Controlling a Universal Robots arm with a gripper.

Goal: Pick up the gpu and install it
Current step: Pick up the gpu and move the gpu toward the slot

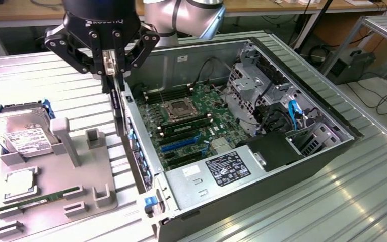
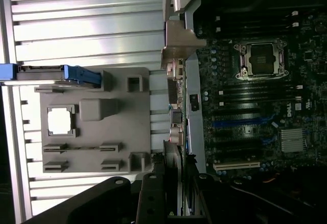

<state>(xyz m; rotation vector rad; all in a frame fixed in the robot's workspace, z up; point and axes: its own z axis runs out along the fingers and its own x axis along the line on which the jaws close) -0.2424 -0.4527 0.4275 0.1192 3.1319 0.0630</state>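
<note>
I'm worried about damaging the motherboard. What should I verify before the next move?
1. gpu held in gripper: ok.
2. gpu hanging roughly upright: ok.
3. gpu above the blue expansion slots: not ok, it hangs by the case wall.
4. Blue expansion slots free of cards: ok.
5. Card edge aligned with a slot: cannot tell.

gpu edge-on near motherboard
</note>
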